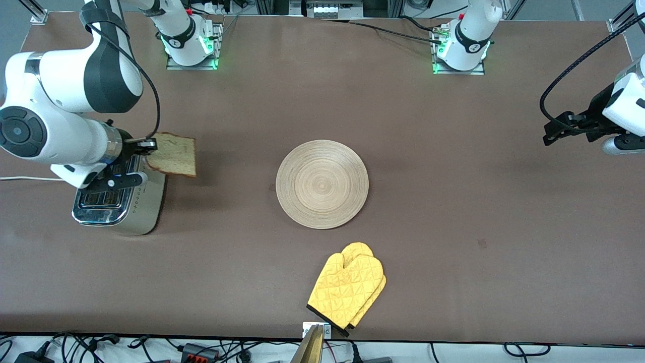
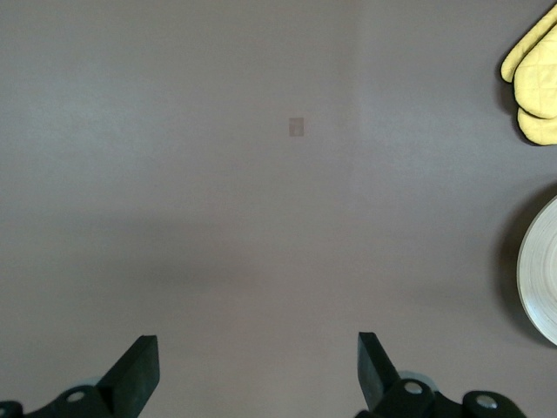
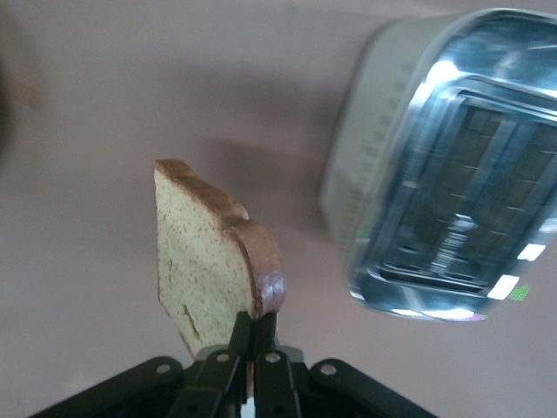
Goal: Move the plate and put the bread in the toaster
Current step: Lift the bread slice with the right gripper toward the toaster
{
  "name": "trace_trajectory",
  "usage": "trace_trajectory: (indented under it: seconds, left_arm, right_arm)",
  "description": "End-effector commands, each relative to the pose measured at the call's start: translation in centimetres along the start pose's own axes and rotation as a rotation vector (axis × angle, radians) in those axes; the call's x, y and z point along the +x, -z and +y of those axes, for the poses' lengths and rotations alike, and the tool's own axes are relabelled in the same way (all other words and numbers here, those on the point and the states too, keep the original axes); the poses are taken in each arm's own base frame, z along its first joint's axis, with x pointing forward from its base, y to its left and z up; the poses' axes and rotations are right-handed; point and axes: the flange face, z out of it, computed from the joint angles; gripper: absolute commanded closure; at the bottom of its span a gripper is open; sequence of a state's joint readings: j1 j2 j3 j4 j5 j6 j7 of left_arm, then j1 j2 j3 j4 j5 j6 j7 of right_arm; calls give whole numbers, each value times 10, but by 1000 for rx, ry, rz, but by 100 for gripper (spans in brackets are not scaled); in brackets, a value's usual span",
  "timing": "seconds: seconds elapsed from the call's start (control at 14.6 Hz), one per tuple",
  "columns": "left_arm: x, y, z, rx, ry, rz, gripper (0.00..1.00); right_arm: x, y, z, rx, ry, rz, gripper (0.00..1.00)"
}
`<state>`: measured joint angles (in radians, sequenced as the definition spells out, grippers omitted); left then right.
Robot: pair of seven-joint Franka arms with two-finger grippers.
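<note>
My right gripper (image 1: 149, 146) is shut on the crust edge of the bread (image 1: 173, 154), a light brown slice held in the air beside the toaster (image 1: 120, 196). The right wrist view shows the bread (image 3: 204, 266) pinched at its edge by the right gripper (image 3: 256, 320), with the toaster's (image 3: 444, 235) chrome top and two slots close beside it. The round bamboo plate (image 1: 322, 184) lies at the table's middle. My left gripper (image 2: 258, 370) hangs open over bare table at the left arm's end, nothing between its fingers, and the plate's rim (image 2: 537, 274) shows at that view's edge.
A yellow oven mitt (image 1: 348, 288) lies nearer the front camera than the plate, close to the table's front edge; the mitt (image 2: 533, 83) also appears in the left wrist view. A white cord (image 1: 25, 178) runs from the toaster toward the table's end.
</note>
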<state>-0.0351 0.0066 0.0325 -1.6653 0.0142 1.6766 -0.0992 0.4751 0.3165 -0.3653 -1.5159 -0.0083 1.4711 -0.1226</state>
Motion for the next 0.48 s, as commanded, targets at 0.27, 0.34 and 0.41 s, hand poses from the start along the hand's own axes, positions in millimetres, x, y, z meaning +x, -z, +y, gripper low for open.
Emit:
trace_trajectory:
  seconds: [0.27,0.34,0.41]
  left_arm:
    - [-6,6,-1,-14,-15,-1,0]
    - [-6,6,-1,-14,-15,-1,0]
    - [-6,6,-1,-14,-15,-1,0]
  right_arm:
    - [-17,25,30,-300,68,-62,100]
    - [-17,24,41,-307,112,-75,100]
    - [-20,24,59,-308,127,-86,100]
